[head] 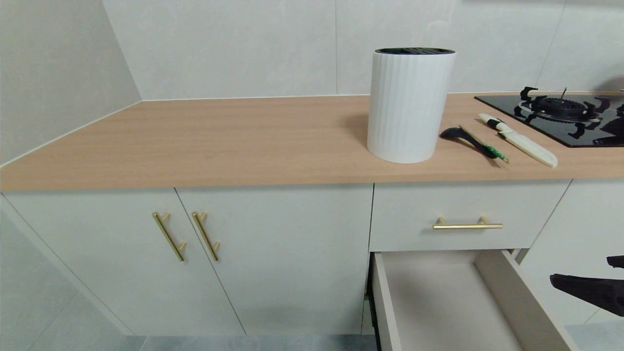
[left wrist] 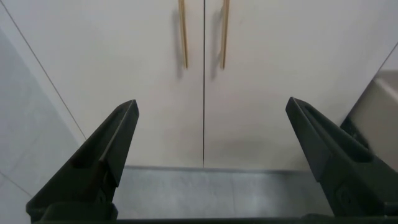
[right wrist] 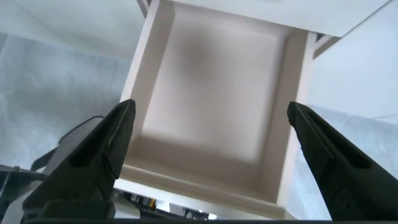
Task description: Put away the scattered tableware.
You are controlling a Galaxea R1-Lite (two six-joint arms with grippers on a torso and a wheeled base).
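On the wooden counter point(head: 219, 141), right of a tall white ribbed holder point(head: 408, 105), lie a black spoon point(head: 466, 139), a thin chopstick with a green end point(head: 487, 146) and a white knife point(head: 519, 141). Below them the lower drawer point(head: 385, 297) stands pulled out and holds nothing. My right gripper point(right wrist: 208, 112) hangs open above that drawer point(right wrist: 211, 106); its dark fingers point(head: 590, 287) show at the right edge of the head view. My left gripper point(left wrist: 211, 112) is open in front of the cabinet doors point(left wrist: 205, 81), low near the floor, with nothing between its fingers.
A black gas hob point(head: 565, 114) sits at the counter's far right. A shut drawer with a gold handle point(head: 467, 225) is above the open one. Two cabinet doors with gold handles point(head: 187, 236) are to the left. Tiled walls enclose the counter at the back and left.
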